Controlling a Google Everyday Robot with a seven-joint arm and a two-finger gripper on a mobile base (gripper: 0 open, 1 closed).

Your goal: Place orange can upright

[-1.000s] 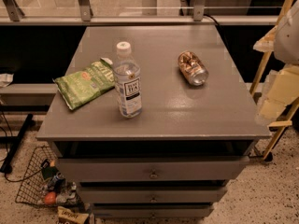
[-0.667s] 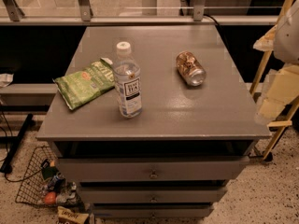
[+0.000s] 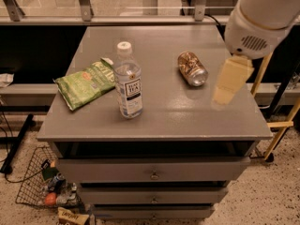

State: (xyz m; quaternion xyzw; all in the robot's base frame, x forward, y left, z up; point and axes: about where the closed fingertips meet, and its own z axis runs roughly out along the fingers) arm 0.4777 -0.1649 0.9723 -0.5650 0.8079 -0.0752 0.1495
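Orange can [image 3: 192, 68] on its side, right of centre on the cabinet top [image 3: 164, 121]. Its long axis runs upper left to lower right, with the silver end facing lower right. My gripper [image 3: 230, 81] hangs near it at the frame's right, not touching; I cannot tell whether it is wide or narrow. The can lies left of the gripper.

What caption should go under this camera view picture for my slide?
The orange can lies on its side on the gray cabinet, the gripper hovering beside it.
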